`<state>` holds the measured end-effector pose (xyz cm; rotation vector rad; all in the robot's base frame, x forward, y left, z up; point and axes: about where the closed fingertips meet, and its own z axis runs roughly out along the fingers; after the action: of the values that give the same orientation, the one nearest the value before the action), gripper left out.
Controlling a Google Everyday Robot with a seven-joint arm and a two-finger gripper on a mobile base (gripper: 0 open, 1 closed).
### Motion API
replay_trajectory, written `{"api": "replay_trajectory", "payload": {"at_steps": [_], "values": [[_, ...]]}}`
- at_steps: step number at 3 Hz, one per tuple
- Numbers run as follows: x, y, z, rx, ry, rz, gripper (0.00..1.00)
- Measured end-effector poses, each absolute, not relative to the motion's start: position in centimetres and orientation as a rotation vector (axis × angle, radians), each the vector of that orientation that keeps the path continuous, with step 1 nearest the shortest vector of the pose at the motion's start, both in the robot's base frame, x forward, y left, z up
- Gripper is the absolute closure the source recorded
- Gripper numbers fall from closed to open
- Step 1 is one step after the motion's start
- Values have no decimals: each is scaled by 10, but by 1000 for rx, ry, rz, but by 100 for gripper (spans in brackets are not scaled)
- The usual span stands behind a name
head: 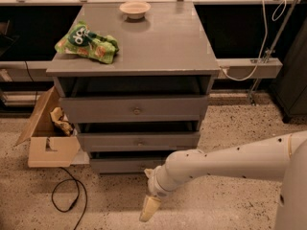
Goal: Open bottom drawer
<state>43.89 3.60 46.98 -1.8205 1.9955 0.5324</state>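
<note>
1. The bottom drawer (120,165) is the slimmest grey front of the cabinet (144,56). It sits lowest, just above the speckled floor (225,128) and under the middle drawer (139,141) and the tall top drawer (136,110). It looks shut or very nearly so.
2. Its knob is not clearly made out. The centre of the panel lies close to where the white arm (225,159) crosses in front.
3. The gripper (150,207) hangs low in front of the cabinet, below the bottom drawer's front and apart from it. Its cream tip points down towards the floor.
4. Whether the gripper is open or closed cannot be told from this view. It does not appear to be holding anything.
5. The step in hand, as I judge it, is the approach: the gripper is at drawer level but not yet on the handle.
6. The next move probably calls for raising and turning the gripper towards the panel's centre, closing on the knob, then pulling straight out along the drawer's travel.
7. Nearby things to stay clear of are the cardboard box (48,143) beside the cabinet's left side and the black cable (64,198) looped on the floor.
8. A green snack bag (87,43) and a small bowl (135,8) sit on the cabinet top, so a hard tug could jolt them.
</note>
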Motion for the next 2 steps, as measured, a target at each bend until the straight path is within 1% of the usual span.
{"api": "replay_trajectory", "payload": {"at_steps": [1, 2], "values": [[440, 35, 466, -1822, 1998, 526, 0], [456, 27, 420, -1837, 2026, 443, 0]]}}
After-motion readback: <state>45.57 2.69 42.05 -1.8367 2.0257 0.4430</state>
